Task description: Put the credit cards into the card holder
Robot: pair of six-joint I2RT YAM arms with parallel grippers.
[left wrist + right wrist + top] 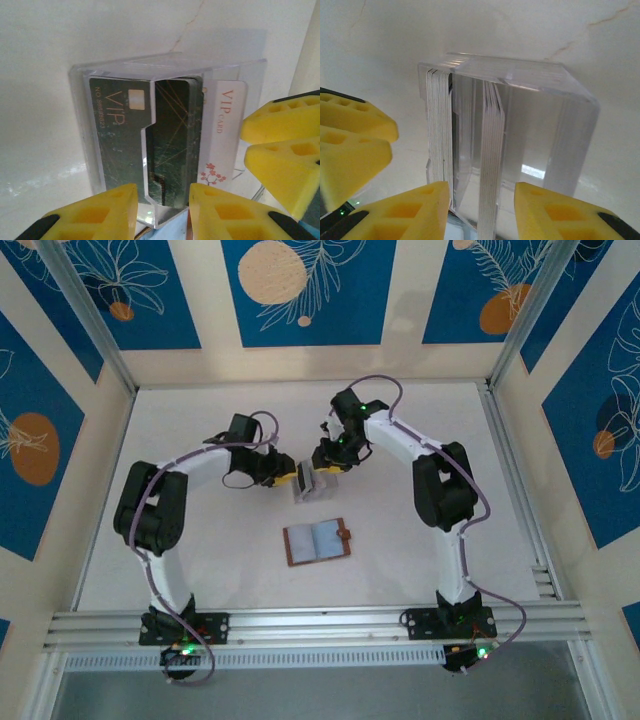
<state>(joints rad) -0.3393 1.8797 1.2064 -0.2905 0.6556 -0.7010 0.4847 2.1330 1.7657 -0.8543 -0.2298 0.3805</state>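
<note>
The credit cards stand upright in a clear slotted stand (305, 486) at mid-table. Dark VIP cards (172, 150) and a white VIP card (222, 135) face the left wrist camera. My left gripper (162, 212) straddles the lower end of the dark stack and the stand's inner wall with very narrow gaps; contact is unclear. My right gripper (482, 210) is open around an edge-on stack of cards (490, 175), with a gap on each side. The card holder (317, 540), a brown wallet, lies open and flat nearer the bases.
A second edge-on card stack (440, 130) sits in the stand's left slot. Both grippers (290, 478) (325, 465) crowd the stand from opposite sides, their yellow fingers (285, 150) close together. A metal rail (320, 625) runs along the near table edge.
</note>
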